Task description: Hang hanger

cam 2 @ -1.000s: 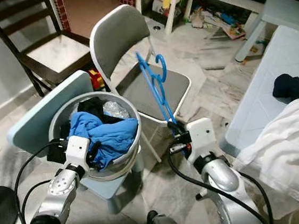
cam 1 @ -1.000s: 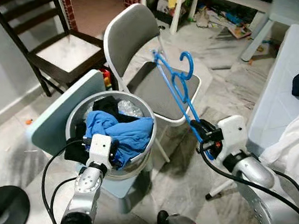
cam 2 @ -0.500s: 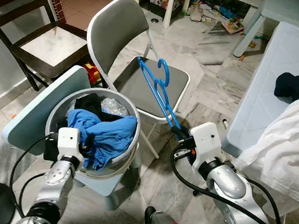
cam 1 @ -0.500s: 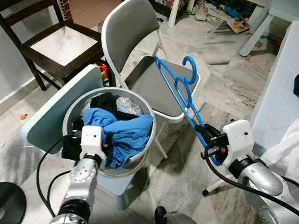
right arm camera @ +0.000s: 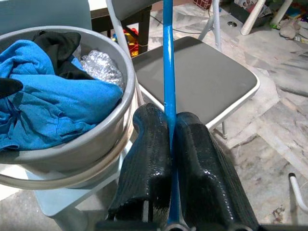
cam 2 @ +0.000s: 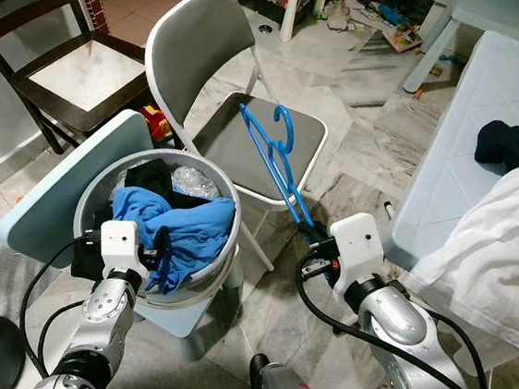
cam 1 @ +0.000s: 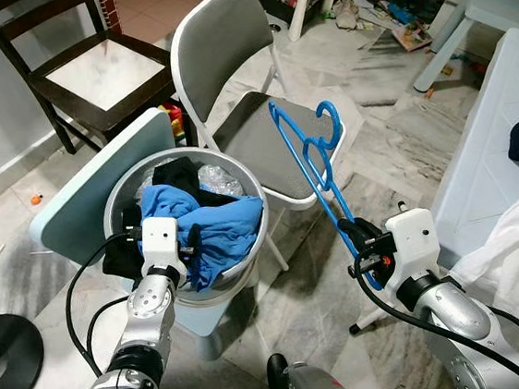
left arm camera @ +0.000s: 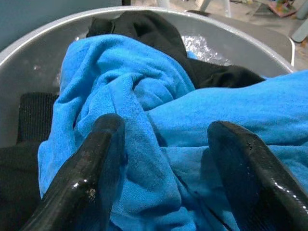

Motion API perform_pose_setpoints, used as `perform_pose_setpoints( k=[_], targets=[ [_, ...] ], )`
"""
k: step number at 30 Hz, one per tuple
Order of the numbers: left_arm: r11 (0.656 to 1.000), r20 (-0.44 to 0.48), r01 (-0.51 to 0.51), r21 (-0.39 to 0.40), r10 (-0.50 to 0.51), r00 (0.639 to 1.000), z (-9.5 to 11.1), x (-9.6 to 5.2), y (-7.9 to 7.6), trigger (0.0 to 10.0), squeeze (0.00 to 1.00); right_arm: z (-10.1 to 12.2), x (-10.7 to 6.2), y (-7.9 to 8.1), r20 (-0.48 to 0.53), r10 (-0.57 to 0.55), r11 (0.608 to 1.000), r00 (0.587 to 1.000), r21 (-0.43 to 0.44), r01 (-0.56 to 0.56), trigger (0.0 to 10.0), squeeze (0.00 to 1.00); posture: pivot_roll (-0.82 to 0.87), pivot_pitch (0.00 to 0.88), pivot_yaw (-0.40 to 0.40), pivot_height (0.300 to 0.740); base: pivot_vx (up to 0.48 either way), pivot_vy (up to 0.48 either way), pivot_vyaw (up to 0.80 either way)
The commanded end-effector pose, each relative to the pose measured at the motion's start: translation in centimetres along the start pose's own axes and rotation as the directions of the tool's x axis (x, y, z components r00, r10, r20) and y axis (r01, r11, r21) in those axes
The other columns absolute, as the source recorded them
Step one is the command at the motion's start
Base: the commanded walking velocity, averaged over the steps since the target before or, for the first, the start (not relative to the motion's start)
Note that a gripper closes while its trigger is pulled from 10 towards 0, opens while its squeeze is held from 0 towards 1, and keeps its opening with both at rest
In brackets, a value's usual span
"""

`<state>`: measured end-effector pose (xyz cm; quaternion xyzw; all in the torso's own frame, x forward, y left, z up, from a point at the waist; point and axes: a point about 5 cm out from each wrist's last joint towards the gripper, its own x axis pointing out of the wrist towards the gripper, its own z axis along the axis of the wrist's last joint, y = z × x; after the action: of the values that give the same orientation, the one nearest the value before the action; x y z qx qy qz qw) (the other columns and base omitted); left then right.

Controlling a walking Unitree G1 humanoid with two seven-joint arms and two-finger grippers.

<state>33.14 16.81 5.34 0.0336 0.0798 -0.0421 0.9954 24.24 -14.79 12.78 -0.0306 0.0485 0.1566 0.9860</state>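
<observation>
Right wrist view: right hand [right arm camera: 169, 144] clamps blue hanger [cam 1: 313, 156] | folding chair [cam 1: 253, 84] behind | left hand [left arm camera: 163, 159] spread over bucket [cam 1: 258, 250] laundry

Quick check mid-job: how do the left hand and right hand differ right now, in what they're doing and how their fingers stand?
The right hand is shut on the blue hanger, holding it up over the grey folding chair; the left hand grips nothing. Its fingers stand open above the blue cloth, whereas the right hand's press together on the hanger's bar. The left hand hangs over the grey bucket; the right hand sits beside it. Both have two black fingers.
</observation>
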Motion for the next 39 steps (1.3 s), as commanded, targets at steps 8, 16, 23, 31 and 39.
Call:
perform_pose_setpoints(
  k=[8,16,23,31,39],
  targets=[
    [0.999,-0.193,-0.008,-0.045,-0.001,0.981,-2.6,-0.5,-0.5,10.0,1.00,0.3,-0.4,-0.4,0.005,-0.020,1.000,1.000,-0.010,0.020,10.0,0.00,-0.37,0.285,-0.153,0.740,0.000,0.000,0.00],
    [0.998,-0.241,0.001,-0.066,-0.017,0.970,-3.2,-0.7,-0.4,0.0,0.00,0.4,-0.5,-0.4,0.005,-0.022,1.000,1.000,-0.011,0.022,10.0,0.00,-0.38,0.279,-0.152,0.740,0.000,0.000,0.00],
    [0.997,-0.228,-0.009,-0.076,-0.008,0.974,-2.8,-0.5,0.0,0.0,0.00,0.3,-0.3,-0.3,0.006,-0.021,1.000,1.000,-0.009,0.021,10.0,0.00,-0.37,0.276,-0.149,0.740,0.000,0.000,0.00],
    [0.995,-0.204,-0.019,-0.093,-0.001,0.979,-2.2,-0.2,0.4,0.0,0.00,0.3,0.0,-0.3,0.010,-0.020,1.000,1.000,-0.006,0.020,10.0,0.00,-0.36,0.273,-0.146,0.740,0.000,0.000,0.00],
    [0.994,-0.176,-0.021,-0.106,0.002,0.984,-1.4,0.2,0.4,0.0,0.00,0.3,0.2,-0.2,0.014,-0.019,1.000,1.000,-0.004,0.019,10.0,0.00,-0.35,0.264,-0.141,0.740,0.000,0.000,0.00]
  ],
)
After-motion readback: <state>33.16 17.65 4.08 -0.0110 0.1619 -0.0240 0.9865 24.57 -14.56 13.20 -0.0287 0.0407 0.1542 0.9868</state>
